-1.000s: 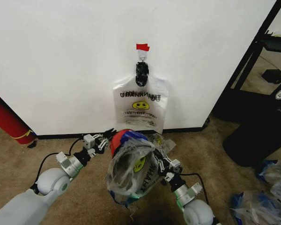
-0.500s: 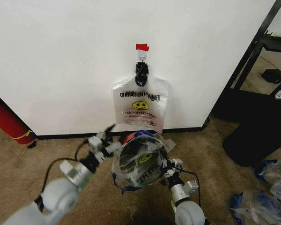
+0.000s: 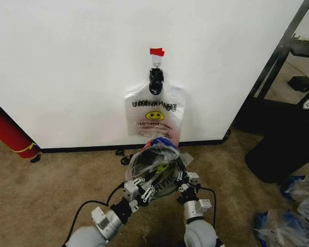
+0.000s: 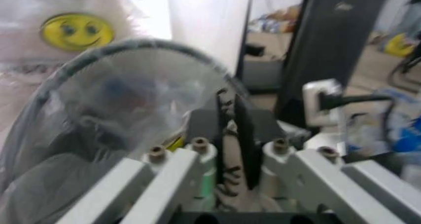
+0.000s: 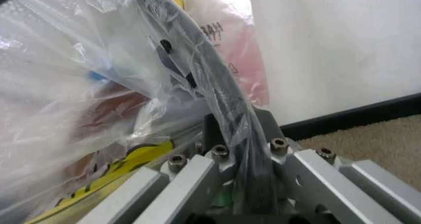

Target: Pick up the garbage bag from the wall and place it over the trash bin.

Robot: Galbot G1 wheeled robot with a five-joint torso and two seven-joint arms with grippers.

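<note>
The trash bin point(image 3: 153, 165) lies tipped on its side above the carpet, its mouth toward me. The clear garbage bag point(image 3: 164, 154) is stretched over it, blue patches up near the red bottom. My right gripper point(image 3: 179, 178) is shut on the bin's black rim point(image 5: 217, 95), with bag film point(image 5: 79, 86) caught under it. My left gripper point(image 3: 144, 186) is just under the near rim, beside the right one. In the left wrist view its dark fingers point(image 4: 245, 135) stand nearly together, with only carpet colour between them, next to the covered rim point(image 4: 157, 44).
A like smiley bag point(image 3: 154, 110) hangs from a wall hook under red tape point(image 3: 156, 51), right behind the bin. A long red cylinder point(image 3: 7, 131) leans at the left. A big black cylinder point(image 3: 288, 139), a black shelf frame point(image 3: 278, 56) and loose bags point(image 3: 291, 216) crowd the right.
My left arm swung from the bin's left side to under its near rim, close to the right gripper. The bagged bin shifted right and toward the wall.
</note>
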